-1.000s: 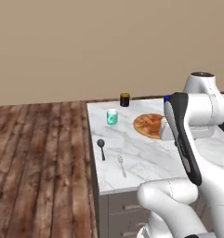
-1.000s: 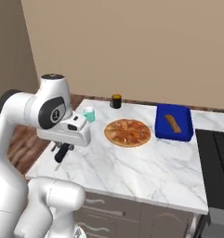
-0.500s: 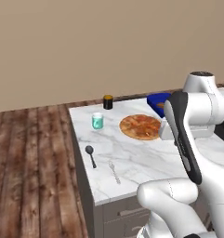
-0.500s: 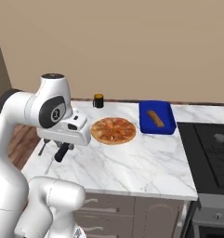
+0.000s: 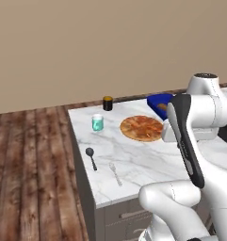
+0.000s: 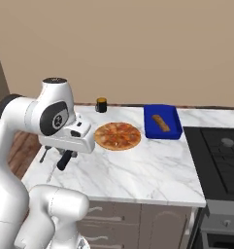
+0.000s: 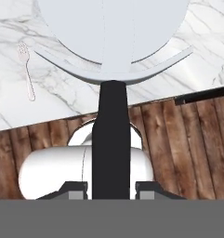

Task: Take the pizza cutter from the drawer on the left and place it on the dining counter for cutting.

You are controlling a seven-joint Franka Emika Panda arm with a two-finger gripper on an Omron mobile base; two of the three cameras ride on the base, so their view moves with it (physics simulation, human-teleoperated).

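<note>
The gripper (image 7: 112, 193) is clamping the pizza cutter (image 7: 111, 93) by its black handle, wheel hanging above the dining counter (image 6: 152, 170). It is needing a low, level set-down on bare marble (clear of the fork (image 7: 27, 69) and pizza (image 6: 117, 135)).

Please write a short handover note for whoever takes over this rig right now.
Gripper: shut on the pizza cutter, black handle between the fingertips, wheel blade pointing away from the hand.
Position: the cutter hangs in the air over the left end of the dining counter, not touching it.
On the counter: pizza, blue tray, dark jar, teal cup, spoon, fork.
Done: cutter picked up and brought to the counter.
Left: lower it onto bare marble, probably near the pizza, and release.
</note>
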